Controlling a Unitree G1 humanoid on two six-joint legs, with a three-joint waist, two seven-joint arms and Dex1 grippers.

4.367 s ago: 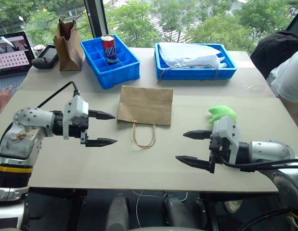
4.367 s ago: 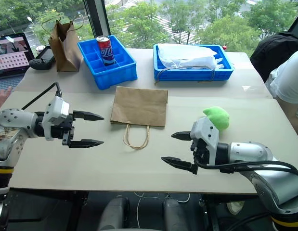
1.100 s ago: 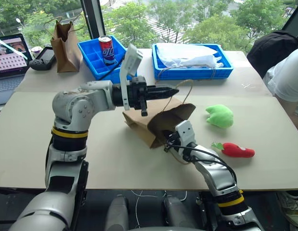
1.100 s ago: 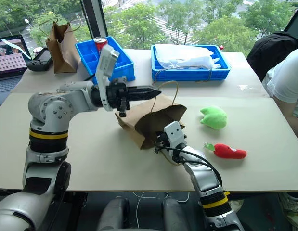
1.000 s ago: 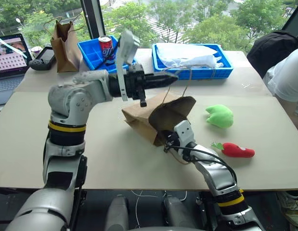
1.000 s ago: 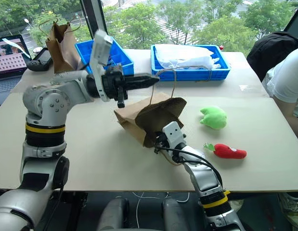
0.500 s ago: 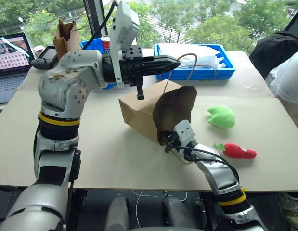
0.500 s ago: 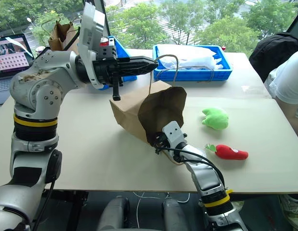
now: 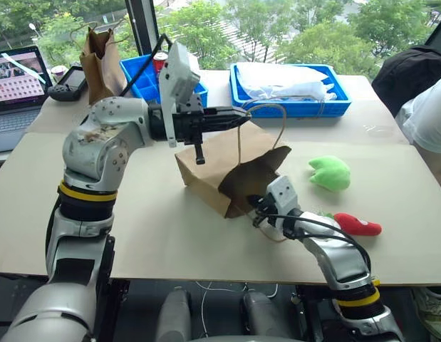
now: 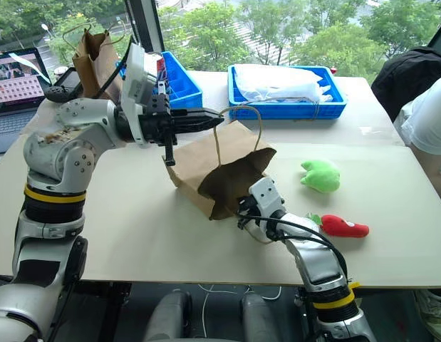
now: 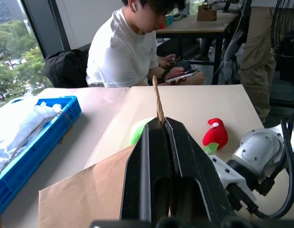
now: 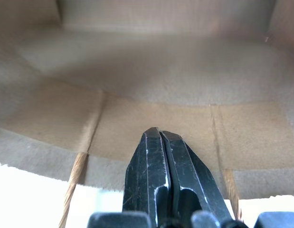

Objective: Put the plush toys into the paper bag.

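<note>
The light-brown paper bag point(image 9: 206, 167) lies tilted on the table, its mouth facing the toys. My left gripper point(image 9: 241, 116) is shut on the bag's upper cord handle point(image 11: 157, 102) and holds it up. At the lower rim of the bag's mouth, my right gripper point(image 9: 254, 206) is shut; the right wrist view looks into the bag point(image 12: 161, 71). Whether it pinches paper I cannot tell. The lime-green plush point(image 9: 330, 173) and the red chili plush point(image 9: 358, 225) lie on the table to the right of the bag, untouched.
At the back stand a narrow dark brown bag point(image 9: 99, 57), a blue divided bin point(image 9: 142, 71) with a can point(image 9: 161, 60), and a blue tray point(image 9: 334, 103) of white plastic. A laptop point(image 9: 17, 78) is far left. A person point(image 9: 427, 114) sits at the right edge.
The bag, flat with both grippers open several seconds ago, is now held by its handle. Over the last second the left gripper lifted the mouth tall, then lowered it; the wrist rolled.
</note>
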